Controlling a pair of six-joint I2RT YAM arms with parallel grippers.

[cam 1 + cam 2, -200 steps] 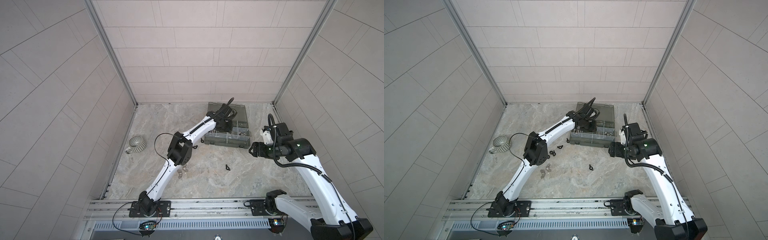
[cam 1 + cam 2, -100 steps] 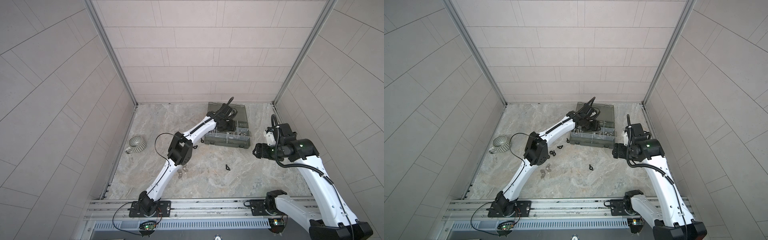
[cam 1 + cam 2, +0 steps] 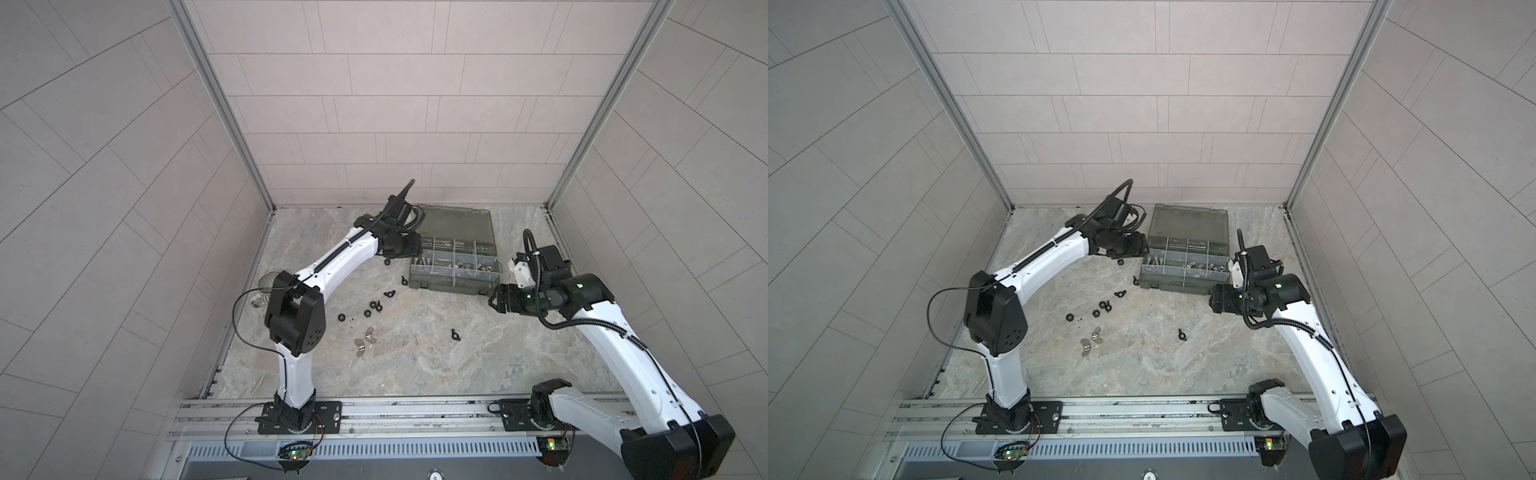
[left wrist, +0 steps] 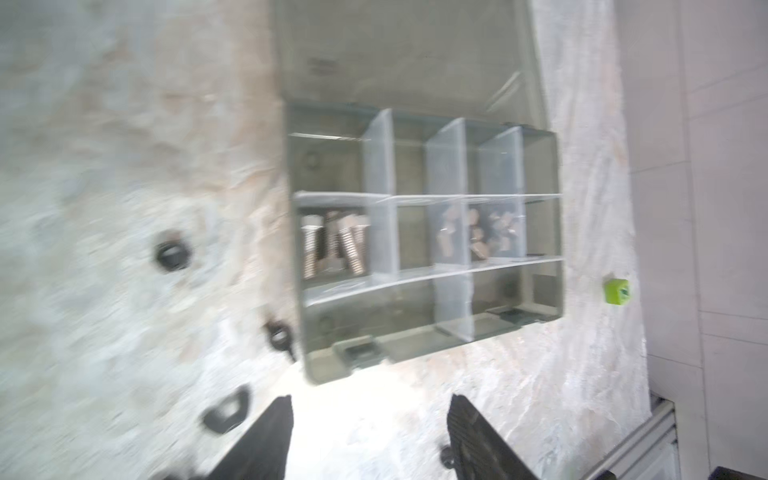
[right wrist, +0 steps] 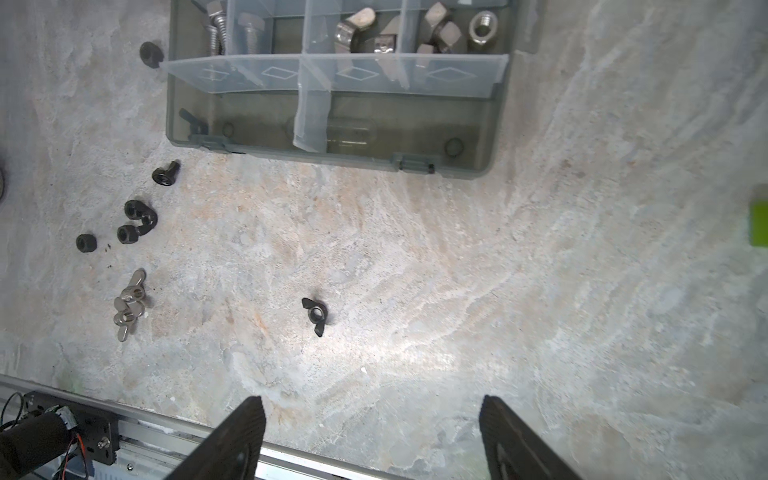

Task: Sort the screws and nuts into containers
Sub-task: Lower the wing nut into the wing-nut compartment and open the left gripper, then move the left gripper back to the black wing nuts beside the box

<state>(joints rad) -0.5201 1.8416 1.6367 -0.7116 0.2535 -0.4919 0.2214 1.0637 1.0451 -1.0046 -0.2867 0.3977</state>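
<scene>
left gripper (image 4: 370, 401) hangs spread wide and empty off the left end of the organizer box (image 3: 453, 286), near the far edge of the table (image 3: 415, 365). right gripper (image 5: 370, 401), spread wide and empty too, hovers off the box's near right corner. silver screws (image 4: 332, 245) lie in the leftmost of the middle containers (image 5: 332, 75); silver nuts (image 5: 440, 29) sit in the two rightmost. black nuts (image 5: 133, 210) scatter left of the box, two silver wing nuts (image 5: 124, 318) nearer the front edge, one black wing nut (image 5: 316, 316) alone mid-table.

no words, brands or numbers can be read anywhere. the only marks are four diamond outlines moulded on the clear divider (image 5: 332, 77) of the box (image 5: 415, 120), ahead of the right jaws.
</scene>
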